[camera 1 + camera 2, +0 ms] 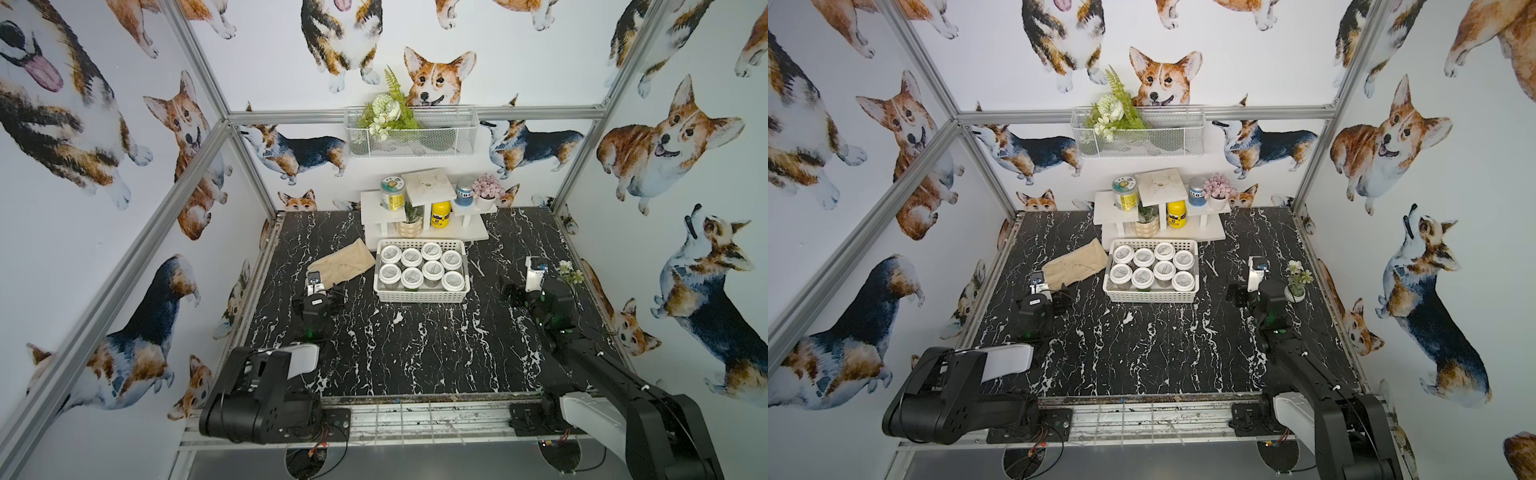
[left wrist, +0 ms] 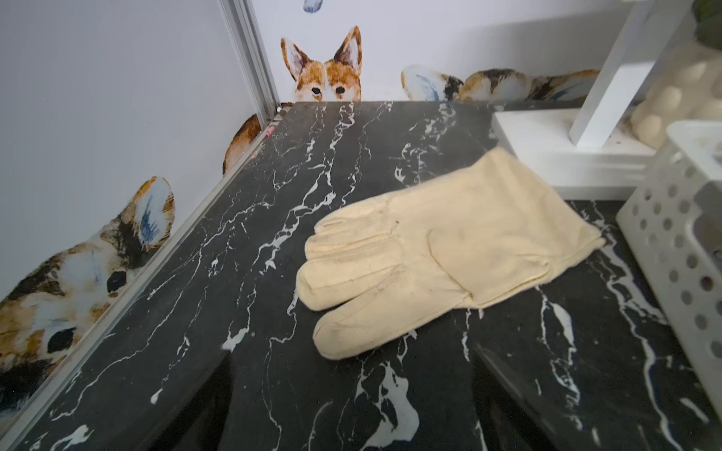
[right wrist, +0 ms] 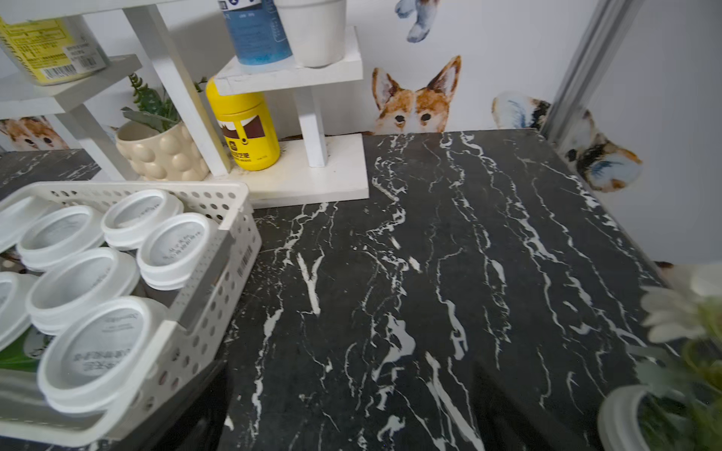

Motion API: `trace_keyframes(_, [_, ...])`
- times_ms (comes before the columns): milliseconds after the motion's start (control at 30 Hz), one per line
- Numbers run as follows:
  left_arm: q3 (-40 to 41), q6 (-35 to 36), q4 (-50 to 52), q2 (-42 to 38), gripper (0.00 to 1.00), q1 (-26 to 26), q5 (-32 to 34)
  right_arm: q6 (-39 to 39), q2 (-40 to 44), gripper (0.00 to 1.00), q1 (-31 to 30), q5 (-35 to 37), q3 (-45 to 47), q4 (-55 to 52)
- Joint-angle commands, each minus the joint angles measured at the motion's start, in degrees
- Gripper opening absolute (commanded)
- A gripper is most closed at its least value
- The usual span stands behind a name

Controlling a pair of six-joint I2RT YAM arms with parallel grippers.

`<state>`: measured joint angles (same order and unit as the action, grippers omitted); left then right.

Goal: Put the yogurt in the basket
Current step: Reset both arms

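Already: yogurt [image 1: 422, 266], eight jars, all inside basket [image 1: 419, 297]. Left pincer [image 2: 355, 351], right pincer [image 3: 349, 375] either side of basket, jaws wide, empty. Judged complete; pull back clear of basket, avoid nudging walls.

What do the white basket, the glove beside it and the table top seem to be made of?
Basket: matte white moulded plastic; smooth rim, punched round holes. Glove: cream woven cloth, perhaps canvas; stitched seams show. Table top: black marble look with white veins, possibly only printed film.
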<state>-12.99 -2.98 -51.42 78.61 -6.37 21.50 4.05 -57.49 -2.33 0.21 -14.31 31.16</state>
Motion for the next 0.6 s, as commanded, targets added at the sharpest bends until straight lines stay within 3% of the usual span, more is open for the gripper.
trace_keyframes(0, [0.3,2.3,-15.2,3.5,1.0,0.7,-0.5,-3.2,-2.0,1.0,2.1,1.6,2.6,19.2])
trace_keyframes(100, [1.7,2.8,-26.2,11.9,1.0,3.6,-8.3,-4.1,-8.1,1.0,2.4,2.5,1.8,17.1])
trace_keyframes(167, [-1.3,1.6,-17.4,9.9,1.0,5.1,-12.4,-2.9,-11.9,1.0,2.8,2.3,4.3,24.8])
trace_keyframes(233, [-1.6,1.3,-18.2,10.9,1.0,6.4,-14.8,-0.8,-15.7,1.0,4.0,1.6,5.4,31.7])
trace_keyframes(300, [-1.5,1.6,-18.9,11.1,1.0,6.4,-14.9,-1.0,-17.7,1.0,4.4,1.8,5.3,32.7])
trace_keyframes(433, [-1.8,1.6,-17.9,10.8,1.0,5.9,-14.2,0.3,-26.0,1.0,4.5,3.5,8.5,46.7])
trace_keyframes(533, [-1.7,1.7,-17.9,10.9,1.0,5.7,-13.8,0.3,-24.3,1.0,4.5,2.3,6.1,39.1])
trace_keyframes(567, [-1.8,1.7,-18.1,10.9,1.0,5.6,-13.6,0.2,-25.4,1.0,4.5,2.2,6.6,42.2])
